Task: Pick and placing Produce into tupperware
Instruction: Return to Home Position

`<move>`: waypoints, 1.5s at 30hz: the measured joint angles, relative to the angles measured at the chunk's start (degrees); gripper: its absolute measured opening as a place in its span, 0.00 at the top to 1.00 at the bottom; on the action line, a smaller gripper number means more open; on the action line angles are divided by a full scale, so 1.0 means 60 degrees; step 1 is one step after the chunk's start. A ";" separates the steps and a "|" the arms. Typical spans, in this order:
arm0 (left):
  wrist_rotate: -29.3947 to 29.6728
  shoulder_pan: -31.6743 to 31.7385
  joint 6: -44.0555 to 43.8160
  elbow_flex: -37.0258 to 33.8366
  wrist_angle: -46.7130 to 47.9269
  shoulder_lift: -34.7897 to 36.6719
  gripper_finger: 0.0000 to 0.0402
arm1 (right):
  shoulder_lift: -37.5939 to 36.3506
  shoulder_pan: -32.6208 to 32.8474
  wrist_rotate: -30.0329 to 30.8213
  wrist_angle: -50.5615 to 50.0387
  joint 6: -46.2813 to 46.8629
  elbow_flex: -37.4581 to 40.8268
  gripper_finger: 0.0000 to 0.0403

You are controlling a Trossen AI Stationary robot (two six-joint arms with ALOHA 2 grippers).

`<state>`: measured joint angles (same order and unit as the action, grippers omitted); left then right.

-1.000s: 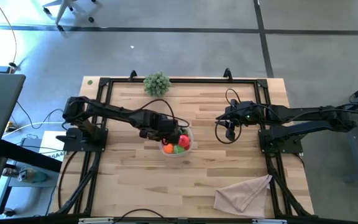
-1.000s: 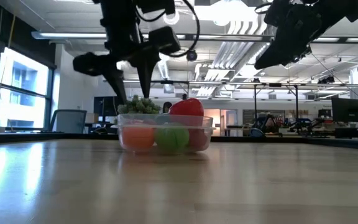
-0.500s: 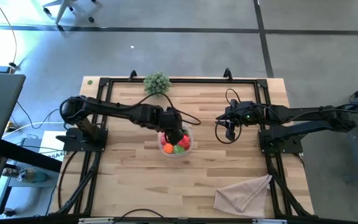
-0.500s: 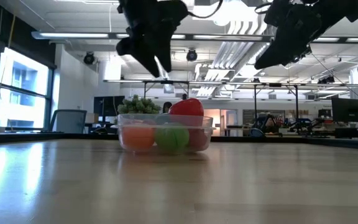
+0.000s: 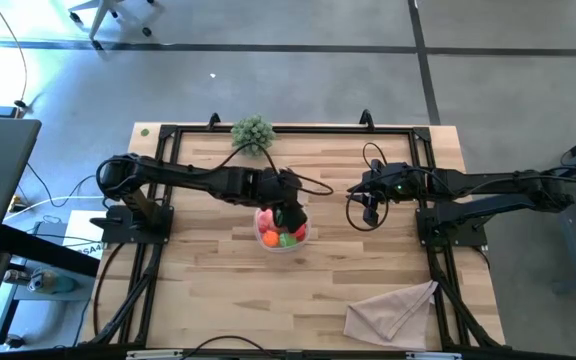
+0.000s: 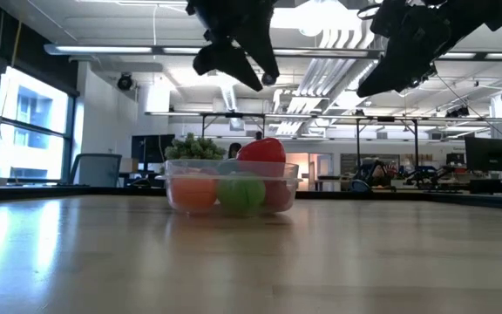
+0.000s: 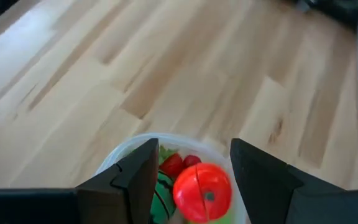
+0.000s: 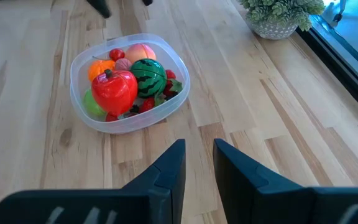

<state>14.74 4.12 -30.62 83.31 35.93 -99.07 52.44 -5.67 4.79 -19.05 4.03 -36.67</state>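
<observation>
Directly beneath the spread, empty left gripper (image 7: 194, 149), produce (image 8: 129, 78) fills the tupperware (image 8: 129, 126); the right gripper (image 8: 197, 148), slightly parted, hangs apart.

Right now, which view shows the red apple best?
The right wrist view: the red apple shows whole, with stem, in the tupperware. The left wrist view has it at the edge; the low view, only its top; the high view, a red spot.

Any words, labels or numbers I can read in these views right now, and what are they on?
No text reads clearly in any view.
White label beside the left arm's base, high view: dark print, too small to read.
No print shows on the tupperware, produce, cloth or plant.
</observation>
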 joint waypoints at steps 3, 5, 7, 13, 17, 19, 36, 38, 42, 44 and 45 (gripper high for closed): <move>-0.0942 0.0011 0.1507 0.0000 0.0011 -0.0007 0.52 | 0.0000 -0.0002 0.0002 0.0000 0.0000 0.0000 0.82; -0.1672 0.0002 0.2302 0.0000 0.0012 -0.0007 0.52 | 0.0002 0.0000 0.0002 0.0000 0.0000 0.0000 0.82; -0.2325 -0.0016 0.2906 0.0000 0.0016 -0.0007 0.52 | 0.0000 -0.0002 0.0002 0.0000 0.0000 0.0000 0.82; -0.3101 -0.0204 0.3881 0.0000 0.0072 -0.0008 0.52 | -0.0001 -0.0002 0.0000 0.0004 0.1174 0.0000 0.82; -0.2613 -0.0084 0.3504 0.0000 0.0175 -0.0011 0.53 | -0.0001 -0.0002 -0.0002 0.0005 0.2130 0.0000 0.82; -0.2553 -0.0039 0.3533 0.0000 0.0260 0.0050 0.54 | 0.0000 0.0000 -0.0005 0.0058 0.2235 0.0000 0.82; -0.1639 -0.0069 0.4390 -0.1228 0.1145 0.3925 0.92 | -0.0809 0.1867 0.0570 0.0589 0.0532 0.0015 0.96; -0.1545 -0.0064 0.4396 -0.1649 0.0909 0.4523 0.95 | -0.1098 0.2066 0.0725 0.0583 0.0403 0.0015 0.99; -0.1519 -0.0062 0.4418 -0.2433 0.0554 0.5686 0.98 | -0.1697 0.2228 0.1175 0.0495 0.0418 0.0015 0.97; -0.1519 -0.0062 0.4389 -0.2815 0.0439 0.6270 0.99 | -0.1994 0.2233 0.1237 0.0421 0.0481 0.0015 0.97; -0.1519 -0.0063 0.4381 -0.3022 0.0357 0.6533 0.99 | -0.2118 0.2233 0.1244 0.0405 0.0528 0.0015 0.98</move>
<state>5.63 3.74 -4.33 65.18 38.07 -59.87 39.73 7.73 12.25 -16.62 7.20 -36.58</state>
